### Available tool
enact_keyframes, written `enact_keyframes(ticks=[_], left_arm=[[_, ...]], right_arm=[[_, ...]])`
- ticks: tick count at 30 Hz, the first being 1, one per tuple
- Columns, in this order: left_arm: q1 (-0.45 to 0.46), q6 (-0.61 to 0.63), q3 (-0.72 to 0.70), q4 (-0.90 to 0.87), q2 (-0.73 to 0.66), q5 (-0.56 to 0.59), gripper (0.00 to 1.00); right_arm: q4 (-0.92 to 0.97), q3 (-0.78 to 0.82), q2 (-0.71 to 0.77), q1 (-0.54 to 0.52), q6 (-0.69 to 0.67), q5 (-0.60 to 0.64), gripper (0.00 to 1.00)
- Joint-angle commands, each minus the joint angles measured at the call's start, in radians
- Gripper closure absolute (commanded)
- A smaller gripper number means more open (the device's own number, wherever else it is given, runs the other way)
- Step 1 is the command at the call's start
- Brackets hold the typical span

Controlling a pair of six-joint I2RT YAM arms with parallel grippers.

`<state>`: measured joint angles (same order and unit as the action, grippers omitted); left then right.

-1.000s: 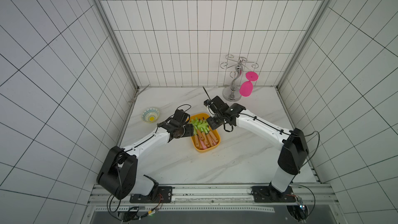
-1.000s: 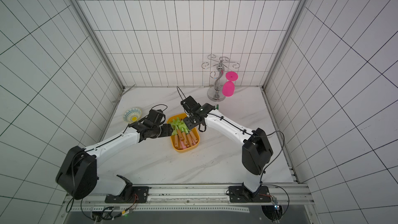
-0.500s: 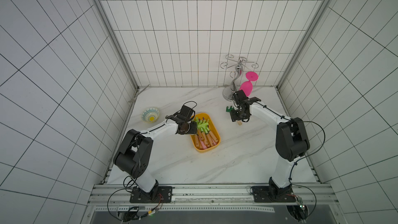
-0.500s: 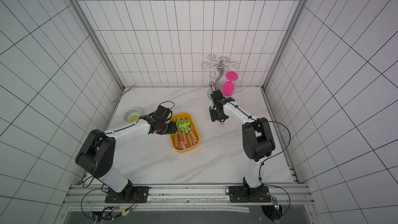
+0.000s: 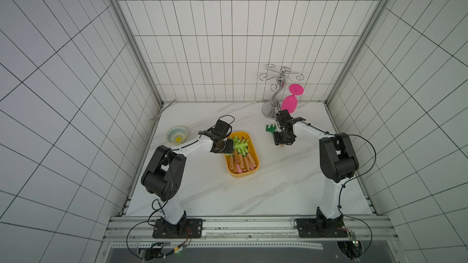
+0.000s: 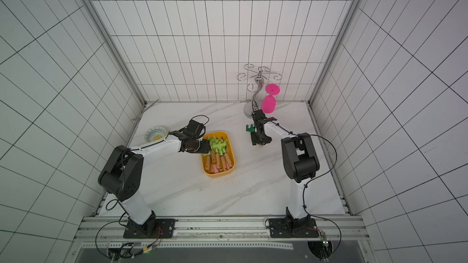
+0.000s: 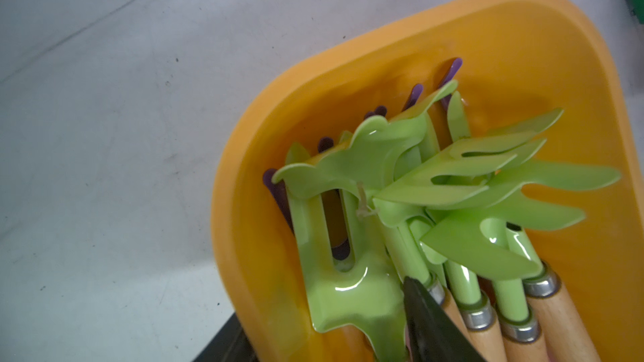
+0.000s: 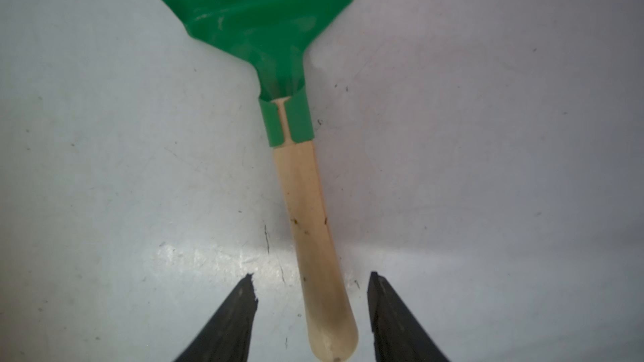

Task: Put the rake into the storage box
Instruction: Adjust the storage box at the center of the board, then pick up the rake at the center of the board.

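The rake (image 8: 306, 203) is not in the box (image 7: 505, 47): it lies flat on the table (image 5: 278, 185) off the box's right side, level with its far end and apart from it, green head toward the box, wooden handle pointing away. The right claw (image 8: 311, 277) is down over the handle's butt end, spread, one finger (image 8: 230, 325) on each side with a gap to the wood on both, so nothing is pinched. The left claw (image 5: 230, 147) sits at the box's left rim, near its far end; one finger is inside among the light green tools (image 7: 383, 168) filling the box, a dark part shows outside the wall; whether it pinches anything I cannot tell. A bowl (image 5: 177, 134) stands left of the box, a pink glass (image 5: 289, 103) hangs on a metal rack (image 5: 269, 113) beyond the box to its right
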<state>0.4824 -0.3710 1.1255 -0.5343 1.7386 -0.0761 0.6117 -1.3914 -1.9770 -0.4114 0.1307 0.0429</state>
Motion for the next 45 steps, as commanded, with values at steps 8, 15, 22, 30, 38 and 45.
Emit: enact_keyframes(ticks=[8, 15, 22, 30, 38, 45], left_arm=[[-0.001, -0.07, -0.021, -0.071, -0.246, 0.041, 0.33], [-0.002, -0.137, 0.043, -0.143, -0.261, 0.008, 0.32], [-0.002, -0.196, 0.091, -0.145, -0.232, -0.132, 0.32], [0.066, -0.221, 0.115, -0.016, -0.183, -0.259, 0.3], [0.111, -0.272, 0.078, 0.143, -0.205, -0.292, 0.29], [0.122, -0.3, 0.014, 0.232, -0.236, -0.308, 0.28]], right_arm=[[-0.031, 0.035, -0.039, 0.01, -0.002, 0.0, 0.62], [-0.036, 0.054, -0.02, 0.007, 0.003, -0.021, 0.8], [-0.036, 0.121, 0.115, -0.024, 0.014, -0.019, 0.9], [0.036, 0.12, 0.371, -0.161, 0.026, -0.132, 0.91], [0.09, 0.07, 0.425, -0.316, 0.08, -0.192, 0.91], [0.092, 0.047, 0.441, -0.404, 0.119, -0.192, 0.91]])
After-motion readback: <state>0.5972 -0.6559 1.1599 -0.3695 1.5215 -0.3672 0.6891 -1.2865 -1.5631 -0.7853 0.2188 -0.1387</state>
